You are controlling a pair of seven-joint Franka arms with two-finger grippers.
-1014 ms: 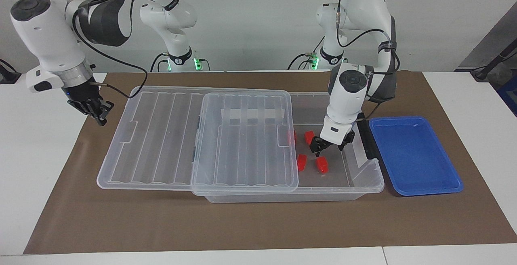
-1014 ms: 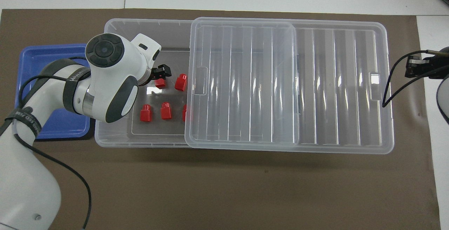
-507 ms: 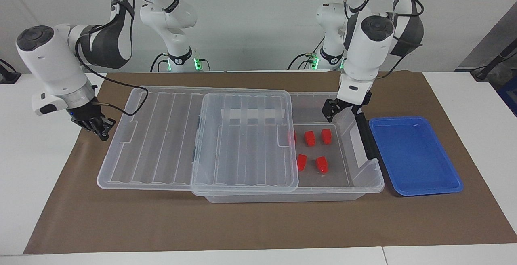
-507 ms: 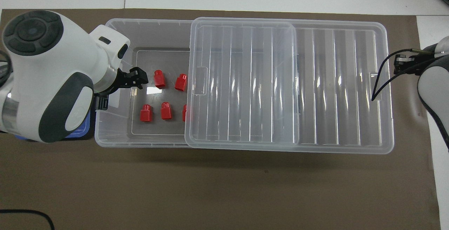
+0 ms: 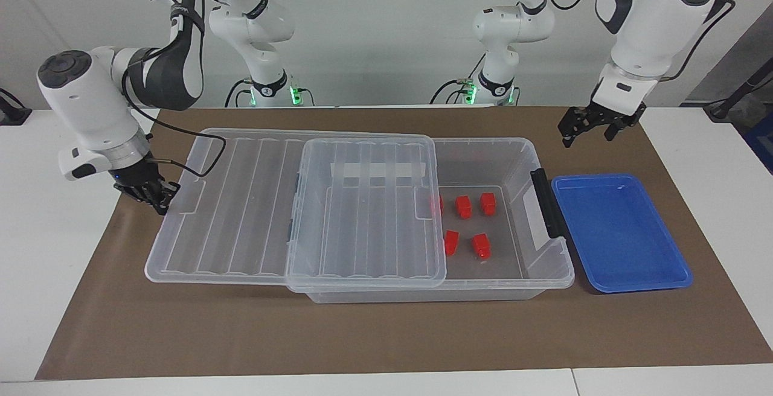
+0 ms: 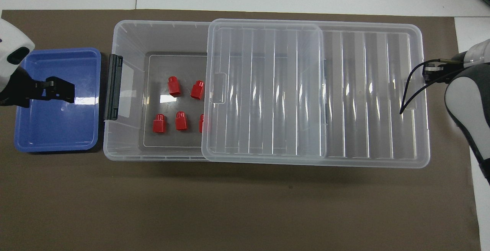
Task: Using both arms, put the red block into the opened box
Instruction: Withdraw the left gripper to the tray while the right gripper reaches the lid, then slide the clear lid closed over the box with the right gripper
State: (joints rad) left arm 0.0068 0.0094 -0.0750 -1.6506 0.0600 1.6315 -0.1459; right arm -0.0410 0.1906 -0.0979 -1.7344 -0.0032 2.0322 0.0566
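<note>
Red blocks [image 5: 481,245] are all lying on the floor of the box [image 5: 543,275], none between my jaws. My left gripper [image 5: 589,125] is hanging with its jaws spread wide and holding nothing, raised in the air above the blue tray [image 5: 625,275]; the box stands just beside that tray, toward my right arm. My right gripper [image 5: 154,197] is sitting pinched fully shut at the outer rim of the lid [image 5: 241,203], which is lying slid aside and leaving the block end of the box uncovered. Five blocks are showing inside, one partly under the lid edge. Judging by the bare tray, placing appears complete; only closing the lid may remain.
</note>
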